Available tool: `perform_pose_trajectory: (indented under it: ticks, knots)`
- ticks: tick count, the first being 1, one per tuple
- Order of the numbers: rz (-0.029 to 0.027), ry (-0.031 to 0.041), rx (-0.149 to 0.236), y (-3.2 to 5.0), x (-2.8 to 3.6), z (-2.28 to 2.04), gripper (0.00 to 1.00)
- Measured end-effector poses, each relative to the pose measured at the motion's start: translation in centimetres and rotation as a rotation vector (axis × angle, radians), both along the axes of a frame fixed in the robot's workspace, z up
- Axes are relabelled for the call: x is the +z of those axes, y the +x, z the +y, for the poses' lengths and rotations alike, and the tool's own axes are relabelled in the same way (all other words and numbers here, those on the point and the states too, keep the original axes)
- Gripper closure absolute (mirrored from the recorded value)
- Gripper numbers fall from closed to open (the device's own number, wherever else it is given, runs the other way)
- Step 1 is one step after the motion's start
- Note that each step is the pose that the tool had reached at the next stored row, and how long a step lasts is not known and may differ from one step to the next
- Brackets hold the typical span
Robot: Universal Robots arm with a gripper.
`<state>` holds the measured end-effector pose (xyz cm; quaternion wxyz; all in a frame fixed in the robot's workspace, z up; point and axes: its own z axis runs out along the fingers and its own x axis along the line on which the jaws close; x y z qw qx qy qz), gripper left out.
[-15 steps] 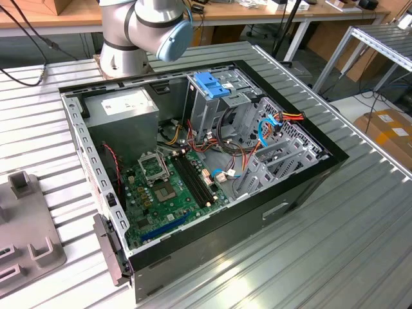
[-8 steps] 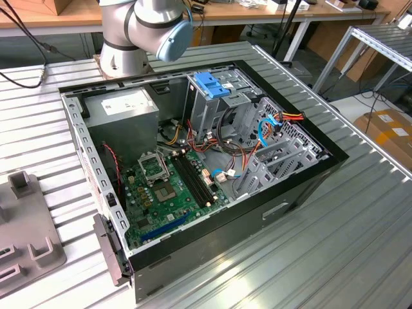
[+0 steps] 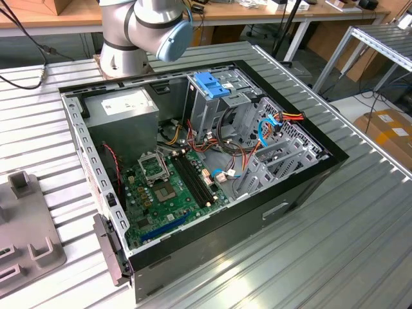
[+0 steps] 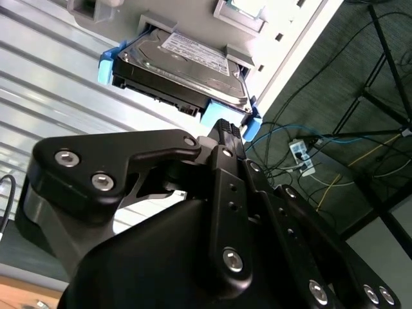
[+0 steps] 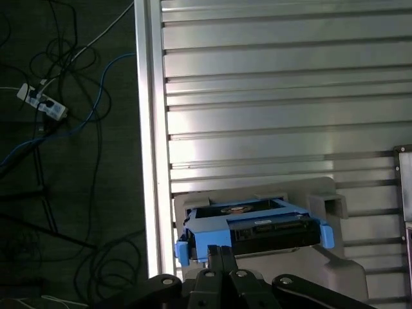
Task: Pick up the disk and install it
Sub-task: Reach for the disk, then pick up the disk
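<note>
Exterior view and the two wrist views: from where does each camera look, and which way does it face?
Exterior view: off the arm, looking down at the open computer case on the table; the arm's base joints show beyond the case.
First wrist view: on the arm, looking past the gripper at the disk in its grey holder; floor cables lie beyond the table edge.
Second wrist view: on the arm, looking over the gripper's dark body at the disk's labelled face.
Both wrist views share the gripper and the disk.

Glossy dark metal disk (image 4: 180, 71) with blue plastic frame, ribbed shiny metal table (image 5: 270, 96)
</note>
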<state>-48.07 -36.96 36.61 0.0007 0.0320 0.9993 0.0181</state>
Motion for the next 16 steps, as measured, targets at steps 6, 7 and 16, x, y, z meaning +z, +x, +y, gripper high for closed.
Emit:
perform_pose_trajectory:
  ticks: [6, 7, 16]
  knots:
    - [0.0000, -0.0012, 0.001, 0.00, 0.00, 0.00, 0.89]
    - [-0.0001, -0.0013, 0.001, 0.00, 0.00, 0.01, 0.89]
    - [-0.0001, -0.0017, 0.009, 0.00, -0.01, 0.00, 0.89]
